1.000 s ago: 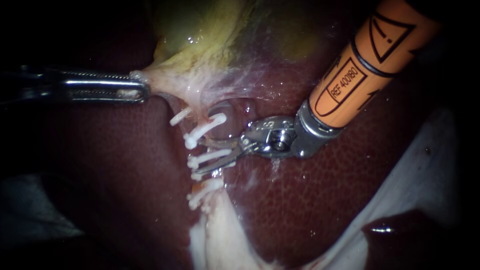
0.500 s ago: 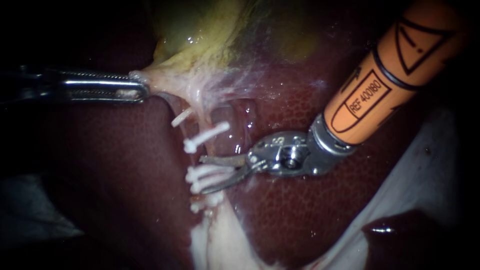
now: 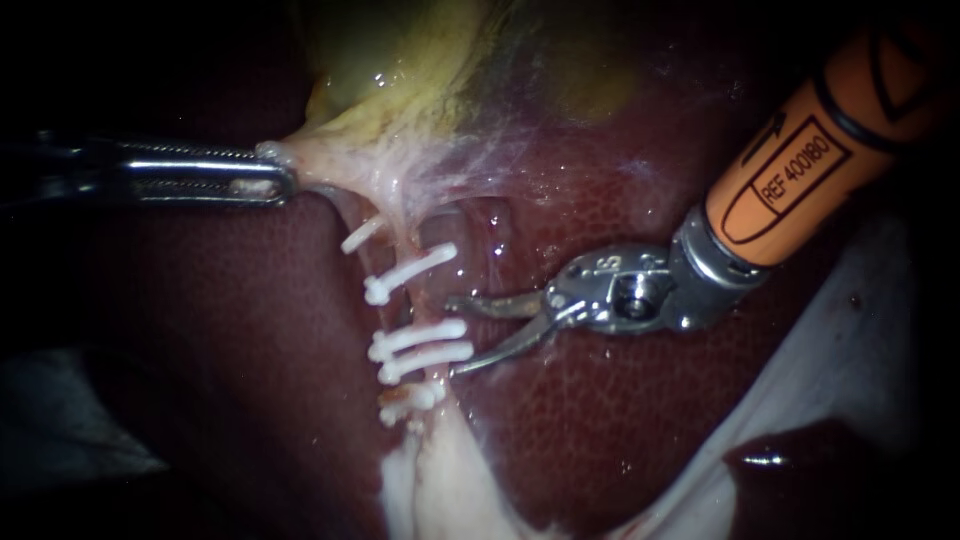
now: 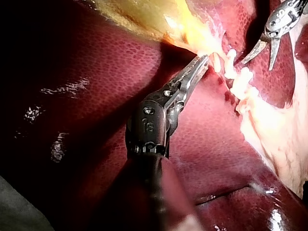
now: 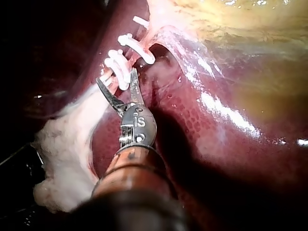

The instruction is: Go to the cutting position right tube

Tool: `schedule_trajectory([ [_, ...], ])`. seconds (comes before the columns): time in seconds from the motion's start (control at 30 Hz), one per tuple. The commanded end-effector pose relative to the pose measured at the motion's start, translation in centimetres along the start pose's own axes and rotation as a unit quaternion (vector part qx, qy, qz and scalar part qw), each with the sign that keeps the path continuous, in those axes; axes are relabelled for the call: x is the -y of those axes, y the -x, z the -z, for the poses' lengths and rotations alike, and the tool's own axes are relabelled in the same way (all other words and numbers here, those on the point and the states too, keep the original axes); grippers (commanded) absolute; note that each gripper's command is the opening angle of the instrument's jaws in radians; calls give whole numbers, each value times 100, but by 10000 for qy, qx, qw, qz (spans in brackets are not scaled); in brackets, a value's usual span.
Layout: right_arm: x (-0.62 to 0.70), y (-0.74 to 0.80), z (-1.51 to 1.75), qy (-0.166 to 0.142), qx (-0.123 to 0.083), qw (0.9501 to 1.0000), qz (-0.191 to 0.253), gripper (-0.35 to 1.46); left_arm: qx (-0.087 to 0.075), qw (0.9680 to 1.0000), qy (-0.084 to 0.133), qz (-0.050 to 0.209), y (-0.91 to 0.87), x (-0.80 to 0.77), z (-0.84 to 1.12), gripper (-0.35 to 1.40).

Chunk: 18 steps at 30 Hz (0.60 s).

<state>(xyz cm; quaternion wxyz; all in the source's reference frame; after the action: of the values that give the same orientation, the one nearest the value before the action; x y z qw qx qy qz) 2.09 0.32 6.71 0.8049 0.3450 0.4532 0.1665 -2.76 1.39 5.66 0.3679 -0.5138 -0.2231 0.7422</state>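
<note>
Hand of our right instrument point(image 3: 451, 336) gapes at centre frame beside the right tube point(image 3: 418, 303), left instrument point(image 3: 283, 180) clamped on the gallbladder point(image 3: 400, 85); we should straddle the tube between clips point(image 3: 410, 270), touching none.

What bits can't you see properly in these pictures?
- Endoscope view: the tube under the clips, mostly covered by them and pale tissue.
- Endoscope view: shaft of the left instrument, lost in darkness near the edge.
- Right wrist view: whether the blades of the right instrument touch the tube; clips block that.

Light pools at the centre, edges sink into black, and glints (small, wet) fleck the liver point(image 3: 600, 430).
</note>
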Motion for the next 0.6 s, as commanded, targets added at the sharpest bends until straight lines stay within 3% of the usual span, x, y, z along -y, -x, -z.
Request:
schedule_trajectory([
  [0.03, -4, 2, -1, 9, -1, 10000, -6, 140, 0, 10000, 1, 0, 0, 0, 0, -35],
  [0.33, -32, 16, -14, 103, -4, 9999, 18, 144, 0, 10000, 0, 0, 0, 0, 0, -35],
  [0.6, -32, 14, -32, -307, -253, 9992, 71, 144, 0, 10000, 0, 0, 0, 0, 0, -35],
])
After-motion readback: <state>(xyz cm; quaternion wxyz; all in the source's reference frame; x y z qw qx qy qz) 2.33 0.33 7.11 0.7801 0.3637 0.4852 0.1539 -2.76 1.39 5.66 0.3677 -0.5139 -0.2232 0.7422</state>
